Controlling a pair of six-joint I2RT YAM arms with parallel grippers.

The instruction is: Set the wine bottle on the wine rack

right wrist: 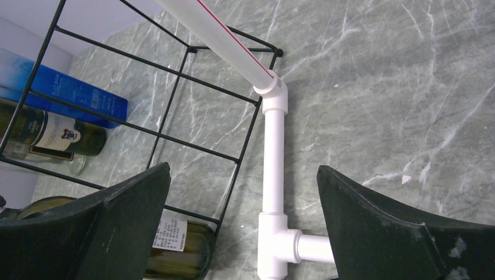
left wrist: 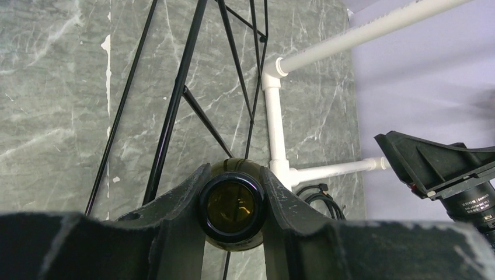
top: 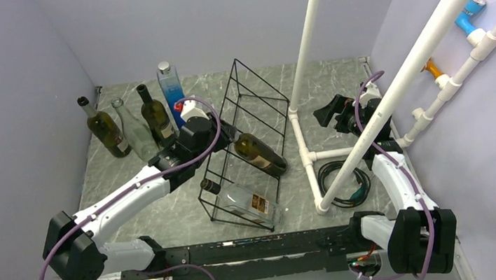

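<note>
Wine bottle (top: 261,154) lay slanted through the wine rack (top: 253,104), neck gripped by the left end effector (left wrist: 233,173), its long axis running straight ahead into the rack. Right end effector (right wrist: 243,175) gaped wide, empty, beside the rack.

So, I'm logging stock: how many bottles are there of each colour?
Dark green bottles: 3
Clear bottles: 2
Blue bottle: 1
Total: 6
</note>
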